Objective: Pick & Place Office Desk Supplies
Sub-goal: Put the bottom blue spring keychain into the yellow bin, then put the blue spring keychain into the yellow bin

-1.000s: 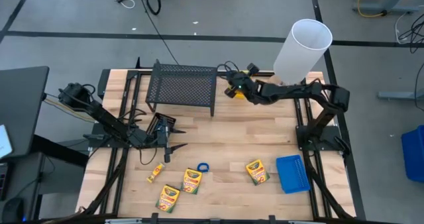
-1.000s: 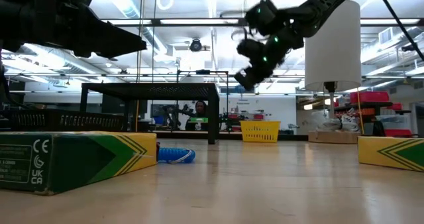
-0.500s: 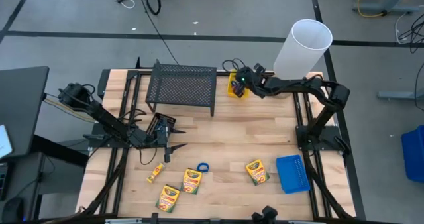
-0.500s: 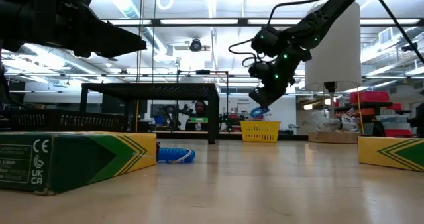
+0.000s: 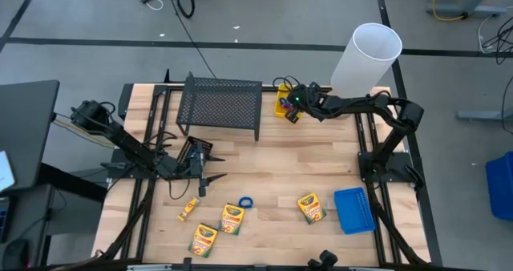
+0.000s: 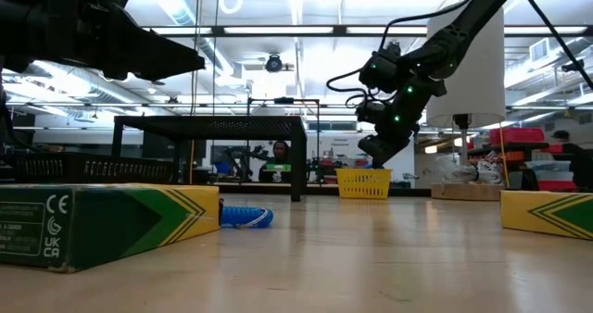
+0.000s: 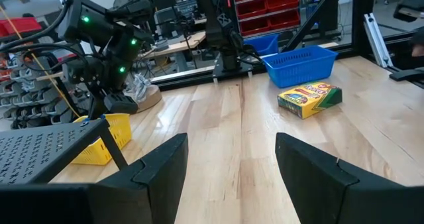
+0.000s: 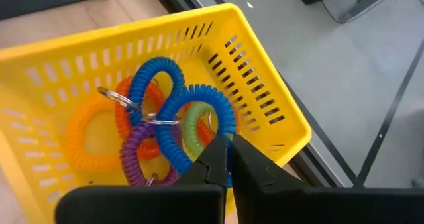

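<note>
My right gripper (image 5: 290, 111) is down in the yellow bin (image 5: 283, 103) at the table's far edge. It is shut on a blue coil loop (image 8: 192, 114). The loop lies on orange, purple and green loops (image 8: 99, 134) in the bin. My left gripper (image 5: 210, 181) hangs open and empty over the table's left middle, near the rack. Several crayon boxes (image 5: 232, 219) and another blue loop (image 5: 245, 201) lie flat near the front edge. A blue bin (image 5: 354, 210) stands at the front right. My right gripper pinches the coil of the blue loop (image 8: 222, 126) between its two fingers, on the side of the loop next to the bin's wall. The fingers slant down into the bin from above. The rest of the loop rests on the other loops in the bin.
A black wire-mesh rack (image 5: 220, 107) stands at the far left of centre, right beside the yellow bin. A tall white cylinder (image 5: 367, 58) stands at the far right corner. The arms' black frames (image 5: 377, 167) run along both sides. Bare wood lies in the middle.
My right gripper has come down from above the table into the yellow bin, shifting a little toward the table's right edge. It has carried the blue loop with it. The loop hung below the fingers before and now lies on the loops in the bin.
</note>
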You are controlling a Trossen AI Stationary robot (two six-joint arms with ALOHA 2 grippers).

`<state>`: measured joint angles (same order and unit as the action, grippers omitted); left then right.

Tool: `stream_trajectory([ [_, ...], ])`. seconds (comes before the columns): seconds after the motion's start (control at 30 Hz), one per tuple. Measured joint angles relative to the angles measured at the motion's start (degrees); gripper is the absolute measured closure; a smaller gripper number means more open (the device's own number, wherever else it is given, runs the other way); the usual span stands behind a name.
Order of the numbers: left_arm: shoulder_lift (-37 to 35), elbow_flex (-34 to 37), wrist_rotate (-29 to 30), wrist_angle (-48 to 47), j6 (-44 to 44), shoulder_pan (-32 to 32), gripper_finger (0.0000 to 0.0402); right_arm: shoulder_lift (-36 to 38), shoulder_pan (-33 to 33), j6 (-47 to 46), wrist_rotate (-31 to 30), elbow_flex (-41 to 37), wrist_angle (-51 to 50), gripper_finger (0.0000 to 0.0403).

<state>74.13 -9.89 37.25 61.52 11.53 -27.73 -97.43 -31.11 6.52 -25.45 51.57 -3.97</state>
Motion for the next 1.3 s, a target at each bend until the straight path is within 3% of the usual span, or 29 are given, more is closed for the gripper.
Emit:
stream_trajectory([
  [0.63, 0.0, 0.0, 0.0, 0.0, 0.0, 0.0, 0.0168, 0.0, 0.0, 0.4, 0.4, 0.0, 3.6, 0.0216],
  [0.8, 0.0, 0.0, 0.0, 0.0, 0.0, 0.0, 0.0168, 0.4, 1.0, 0.6, 0.5, 0.0, 5.2, 0.0208],
  [0.93, 0.0, 0.0, 0.1, 0.0, 0.0, 0.0, 0.0168, 2.0, 4.5, 1.7, 7.0, 0.0, 5.4, 0.0215],
  [1.13, 0.0, 0.0, 0.2, 0.0, 0.2, 0.0, 0.0168, 4.7, 14.3, 1.7, 20.2, 0.0, 1.1, 0.0220],
  [1.3, 0.0, 0.0, 0.2, 0.0, 0.2, 0.0, 0.0168, 5.0, 24.6, -0.3, 21.4, 0.1, 0.6, 0.0220],
])
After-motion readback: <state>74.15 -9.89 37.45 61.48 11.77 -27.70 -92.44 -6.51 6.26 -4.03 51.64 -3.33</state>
